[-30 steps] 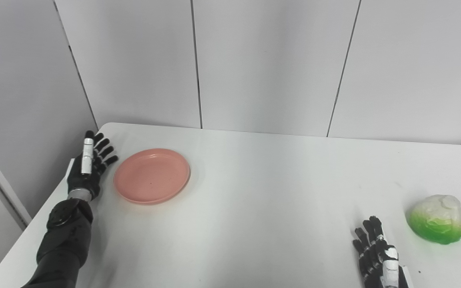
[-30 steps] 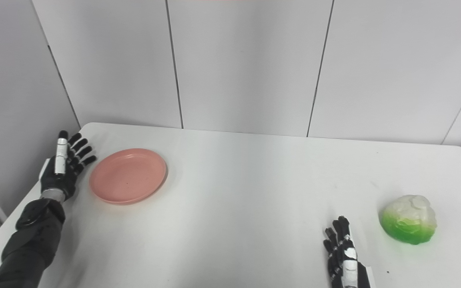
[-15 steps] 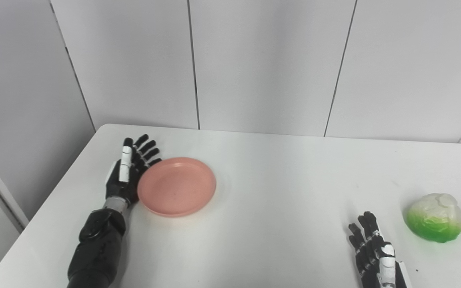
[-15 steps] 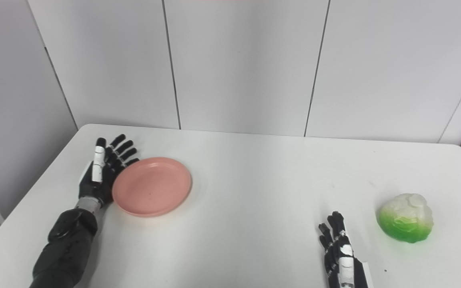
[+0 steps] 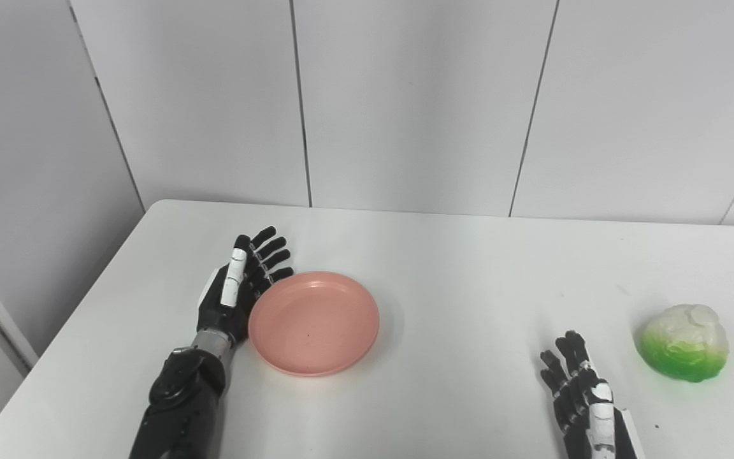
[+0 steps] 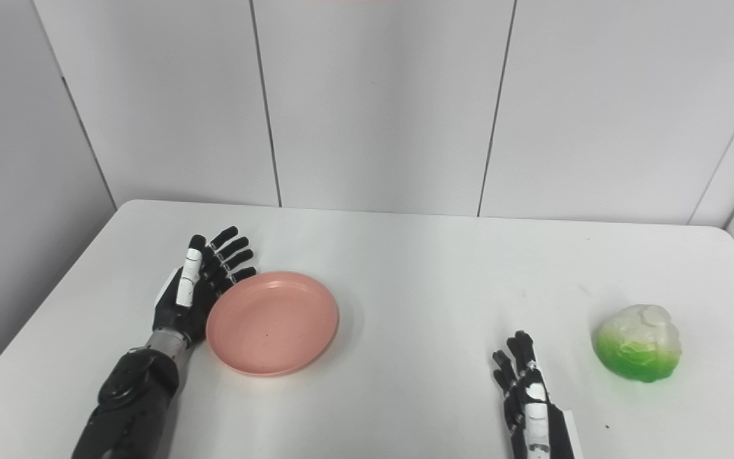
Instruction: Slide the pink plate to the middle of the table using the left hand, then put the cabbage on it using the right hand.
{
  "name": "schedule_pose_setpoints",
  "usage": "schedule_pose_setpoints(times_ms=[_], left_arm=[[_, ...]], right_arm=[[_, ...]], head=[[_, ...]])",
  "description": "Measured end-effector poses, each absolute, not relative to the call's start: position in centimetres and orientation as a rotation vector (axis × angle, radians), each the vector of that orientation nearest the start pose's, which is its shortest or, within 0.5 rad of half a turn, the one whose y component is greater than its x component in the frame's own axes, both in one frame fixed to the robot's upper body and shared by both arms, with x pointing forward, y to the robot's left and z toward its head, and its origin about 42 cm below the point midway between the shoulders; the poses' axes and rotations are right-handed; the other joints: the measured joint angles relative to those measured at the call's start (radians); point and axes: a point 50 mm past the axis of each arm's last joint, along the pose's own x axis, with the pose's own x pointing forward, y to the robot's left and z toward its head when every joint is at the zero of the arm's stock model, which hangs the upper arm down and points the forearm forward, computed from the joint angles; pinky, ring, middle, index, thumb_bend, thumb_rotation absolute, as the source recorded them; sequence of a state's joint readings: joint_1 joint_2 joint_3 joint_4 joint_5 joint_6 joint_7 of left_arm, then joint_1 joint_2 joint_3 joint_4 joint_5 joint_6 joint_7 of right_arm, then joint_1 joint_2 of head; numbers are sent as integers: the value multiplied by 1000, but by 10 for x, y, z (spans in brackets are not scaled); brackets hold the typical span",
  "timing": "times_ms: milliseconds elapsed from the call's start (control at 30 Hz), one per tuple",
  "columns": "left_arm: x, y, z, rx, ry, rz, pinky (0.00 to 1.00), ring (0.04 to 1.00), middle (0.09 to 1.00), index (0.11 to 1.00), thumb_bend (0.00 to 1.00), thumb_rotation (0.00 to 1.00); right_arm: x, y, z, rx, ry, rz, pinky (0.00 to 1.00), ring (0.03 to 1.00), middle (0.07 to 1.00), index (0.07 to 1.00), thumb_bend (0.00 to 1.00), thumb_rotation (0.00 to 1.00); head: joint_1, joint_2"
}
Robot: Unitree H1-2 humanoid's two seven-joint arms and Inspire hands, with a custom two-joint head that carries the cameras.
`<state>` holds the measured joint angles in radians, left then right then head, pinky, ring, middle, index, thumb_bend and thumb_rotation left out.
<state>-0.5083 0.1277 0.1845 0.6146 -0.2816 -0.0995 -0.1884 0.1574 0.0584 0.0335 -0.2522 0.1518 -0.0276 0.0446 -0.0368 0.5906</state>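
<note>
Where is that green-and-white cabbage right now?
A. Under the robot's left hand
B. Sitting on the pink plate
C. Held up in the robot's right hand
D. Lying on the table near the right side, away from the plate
D: the cabbage lies on the white table far to the right of the empty pink plate, with the right hand beside it, not holding it.

A white desk (image 5: 456, 268) stands against pale grey wall panels (image 5: 418, 102) (dark vertical seams) at 12 o'clock.
</note>
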Motion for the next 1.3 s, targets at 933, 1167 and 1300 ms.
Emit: schedule_pose_setpoints(times_ms=[933,1167,1300], left_arm=[[430,161,117,-119,-32,47,807,906,944,888,768,928],[431,162,116,-125,-32,48,825,908,940,904,803,907],[433,166,115,-151,-33,29,829,921,941,910,806,907]], right_arm=[[235,-165,127,158,-101,19,932,907,936,930,872,977],[236,-155,122,55,-91,21,913,917,943,953,822,998],[238,-157,132,-45,-156,-24,853,909,946,958,811,956]], head=[[-190,15],[-252,8],[-273,8]])
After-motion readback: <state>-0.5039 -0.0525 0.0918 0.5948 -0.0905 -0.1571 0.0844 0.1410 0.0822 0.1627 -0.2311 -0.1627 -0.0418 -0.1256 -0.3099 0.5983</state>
